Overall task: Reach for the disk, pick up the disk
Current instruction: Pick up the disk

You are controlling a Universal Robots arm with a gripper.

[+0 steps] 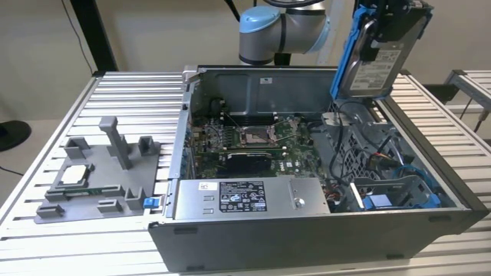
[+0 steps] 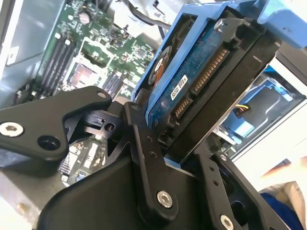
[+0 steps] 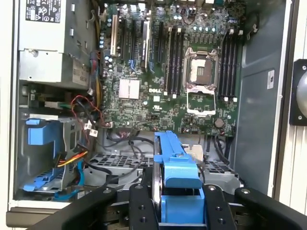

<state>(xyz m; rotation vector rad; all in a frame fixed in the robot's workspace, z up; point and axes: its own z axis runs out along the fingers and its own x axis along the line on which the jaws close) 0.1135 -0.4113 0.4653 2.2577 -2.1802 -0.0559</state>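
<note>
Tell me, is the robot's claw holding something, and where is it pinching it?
Yes. The gripper holds the disk up above the open computer case, its fingers pinching the end with the gold connector pins, across the flat faces.

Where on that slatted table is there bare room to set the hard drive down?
The gripper holds the disk above the open computer case. Bare slats of the table lie behind the grey fixture tray, and more in front of it. Inside the case it is crowded with the motherboard and cables.
</note>
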